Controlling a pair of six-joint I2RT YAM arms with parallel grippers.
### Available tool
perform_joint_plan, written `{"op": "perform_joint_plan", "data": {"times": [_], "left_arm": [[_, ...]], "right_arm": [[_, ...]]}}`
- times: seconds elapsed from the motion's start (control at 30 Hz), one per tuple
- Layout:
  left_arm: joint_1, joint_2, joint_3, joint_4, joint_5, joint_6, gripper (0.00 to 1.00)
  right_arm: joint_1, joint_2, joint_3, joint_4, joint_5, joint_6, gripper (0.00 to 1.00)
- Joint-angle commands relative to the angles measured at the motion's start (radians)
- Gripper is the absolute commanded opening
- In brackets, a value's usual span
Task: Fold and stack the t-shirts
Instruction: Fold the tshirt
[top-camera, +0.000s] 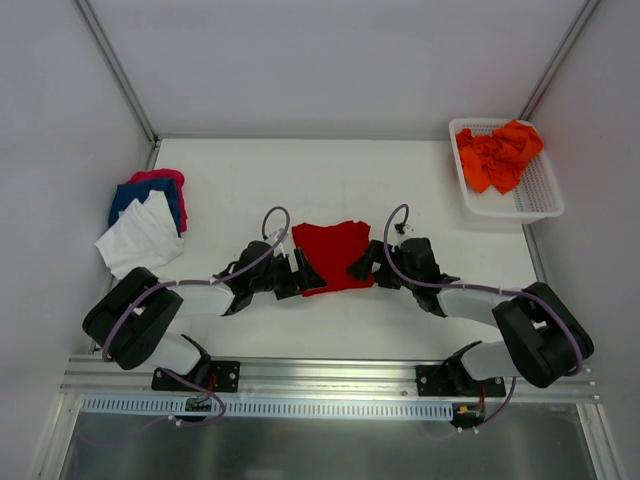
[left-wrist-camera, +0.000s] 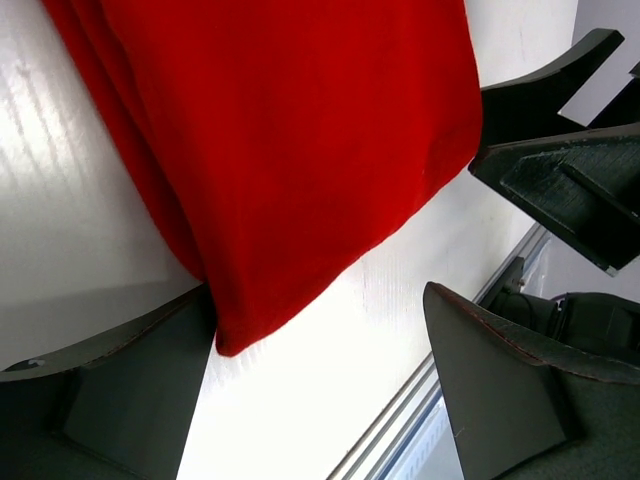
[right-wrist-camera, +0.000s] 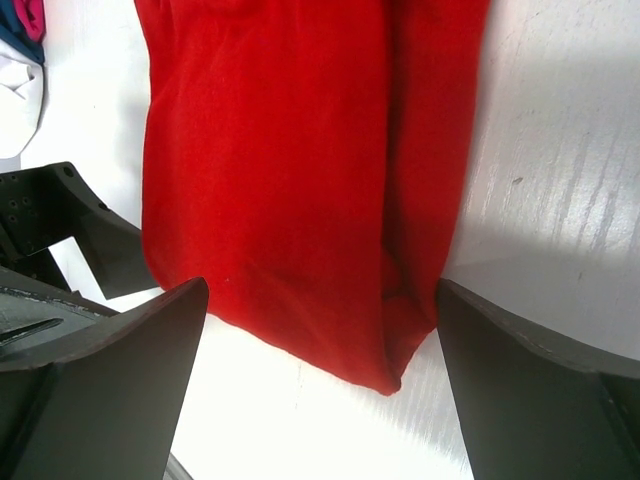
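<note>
A deep red t-shirt (top-camera: 333, 257) lies folded flat on the white table, mid-front. My left gripper (top-camera: 291, 275) is at its near left corner and my right gripper (top-camera: 367, 262) at its near right edge. In the left wrist view the red t-shirt (left-wrist-camera: 290, 140) has its corner against the left finger (left-wrist-camera: 110, 390); the left gripper (left-wrist-camera: 320, 385) is open and holds nothing. In the right wrist view the red t-shirt (right-wrist-camera: 300, 170) reaches in between the fingers of the right gripper (right-wrist-camera: 320, 390), which is open.
A white mesh basket (top-camera: 540, 195) at the back right holds several crumpled orange t-shirts (top-camera: 500, 155). At the left edge lies a pile of a white t-shirt (top-camera: 140, 238) over a blue t-shirt (top-camera: 140, 195) and a pink t-shirt (top-camera: 160, 177). The metal front rail (top-camera: 320, 375) runs along the table's near edge.
</note>
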Motion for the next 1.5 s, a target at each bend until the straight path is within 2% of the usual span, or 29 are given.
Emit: {"op": "perform_joint_plan", "data": {"times": [0.0, 0.1, 0.17, 0.23, 0.4, 0.47, 0.6, 0.8, 0.97, 1.2, 1.33, 1.47], "left_arm": [[0.009, -0.048, -0.049, -0.174, -0.051, 0.013, 0.86], [0.009, -0.116, -0.053, -0.254, -0.097, 0.023, 0.86], [0.009, -0.174, -0.046, -0.317, -0.122, 0.037, 0.86], [0.009, -0.203, -0.036, -0.357, -0.148, 0.048, 0.86], [0.009, -0.23, -0.016, -0.394, -0.147, 0.059, 0.86], [0.009, -0.22, -0.014, -0.395, -0.143, 0.056, 0.86], [0.009, -0.203, -0.014, -0.383, -0.128, 0.051, 0.86], [0.009, -0.222, -0.028, -0.377, -0.13, 0.049, 0.86], [0.009, -0.249, -0.045, -0.377, -0.139, 0.049, 0.86], [0.009, -0.265, -0.079, -0.354, -0.14, 0.043, 0.87], [0.009, -0.26, -0.085, -0.345, -0.136, 0.04, 0.87], [0.009, -0.254, -0.089, -0.334, -0.133, 0.039, 0.87]], "right_arm": [[0.0, -0.032, 0.02, -0.043, -0.045, 0.026, 1.0], [0.044, -0.108, 0.006, -0.129, 0.014, 0.018, 1.0], [0.079, -0.203, 0.029, -0.308, 0.161, -0.017, 0.99], [0.093, -0.253, 0.046, -0.381, 0.188, -0.043, 0.99], [0.153, -0.386, 0.03, -0.45, 0.261, -0.002, 0.99], [0.171, -0.394, 0.025, -0.442, 0.263, 0.015, 1.0], [0.254, -0.367, 0.043, -0.442, 0.307, 0.043, 1.0], [0.358, -0.241, 0.056, -0.355, 0.337, 0.107, 1.0], [0.379, -0.123, 0.051, -0.214, 0.376, 0.144, 0.99], [0.437, 0.001, 0.114, -0.136, 0.504, 0.17, 1.0], [0.472, 0.049, 0.152, -0.126, 0.542, 0.176, 0.99], [0.509, 0.046, 0.187, -0.2, 0.603, 0.165, 0.99]]}}
